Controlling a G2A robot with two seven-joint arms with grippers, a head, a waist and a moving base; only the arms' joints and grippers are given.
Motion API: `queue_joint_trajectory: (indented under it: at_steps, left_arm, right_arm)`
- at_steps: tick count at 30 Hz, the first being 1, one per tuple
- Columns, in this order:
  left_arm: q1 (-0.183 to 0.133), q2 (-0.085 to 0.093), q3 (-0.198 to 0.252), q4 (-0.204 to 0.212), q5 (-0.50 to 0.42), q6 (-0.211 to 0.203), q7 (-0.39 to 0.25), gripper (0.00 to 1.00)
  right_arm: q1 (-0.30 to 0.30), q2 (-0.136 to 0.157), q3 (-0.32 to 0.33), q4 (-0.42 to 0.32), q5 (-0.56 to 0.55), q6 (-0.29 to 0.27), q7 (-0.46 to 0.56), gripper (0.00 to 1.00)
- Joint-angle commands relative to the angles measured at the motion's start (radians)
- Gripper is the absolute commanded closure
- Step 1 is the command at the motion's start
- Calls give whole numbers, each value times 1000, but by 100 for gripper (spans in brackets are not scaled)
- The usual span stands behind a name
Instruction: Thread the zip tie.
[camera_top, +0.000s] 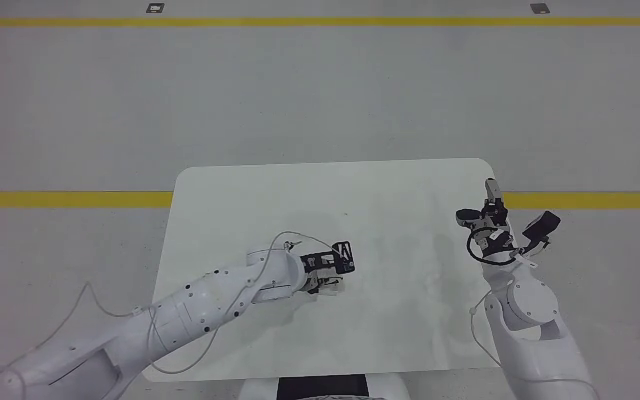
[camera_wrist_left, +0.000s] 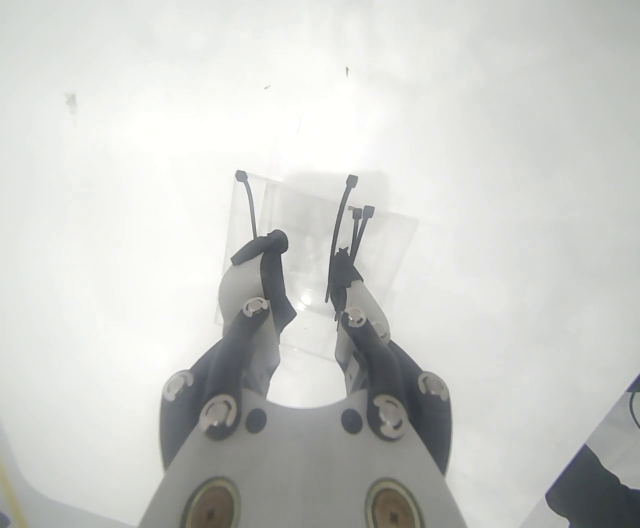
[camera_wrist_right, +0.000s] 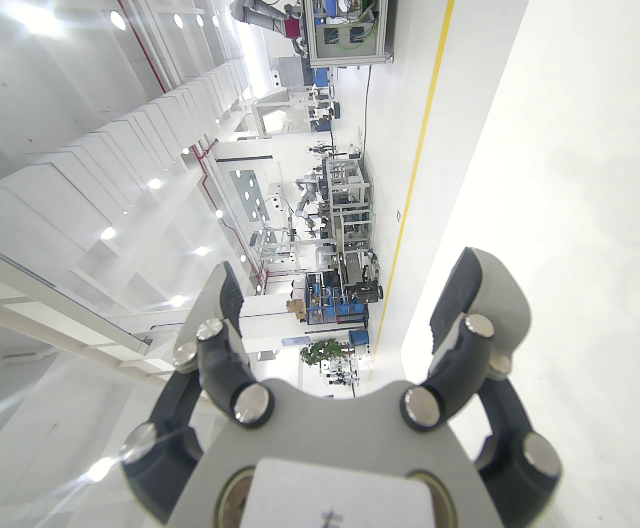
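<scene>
Nothing can be read as text or number. A white label (camera_wrist_right: 340, 492) on the body of the right gripper (camera_wrist_right: 347, 264) bears a small dark mark, cut by the picture's edge and illegible. In the top view a dark square floor tag (camera_top: 155, 8) lies at 11 o'clock from the table (camera_top: 230, 200), and a second floor tag (camera_top: 540, 8) at 1 o'clock, both too small to read. The right wrist view shows one of these floor tags (camera_wrist_right: 398, 215) just beside a yellow line (camera_wrist_right: 420, 150), its print too small to tell.
</scene>
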Motion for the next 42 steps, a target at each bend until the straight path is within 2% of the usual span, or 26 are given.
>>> queue_joint_trajectory:
  at_steps: [1, 12, 22, 34, 42]
  left_arm:
    - [1, -2, -1, 0, 1, -2, -3, 83]
    - [-2, -10, 10, 10, -5, -3, -12, 79]
    - [-13, -14, 24, 21, -19, -3, -23, 80]
    - [-38, -15, 45, 17, -38, -3, -69, 81]
    - [-55, -27, 63, 26, -49, -3, -103, 80]
  right_arm:
    - [0, 0, 0, 0, 0, 0, 0, 0]
    - [0, 0, 0, 0, 0, 0, 0, 0]
    - [0, 0, 0, 0, 0, 0, 0, 0]
    - [0, 0, 0, 0, 0, 0, 0, 0]
    - [0, 0, 0, 0, 0, 0, 0, 0]
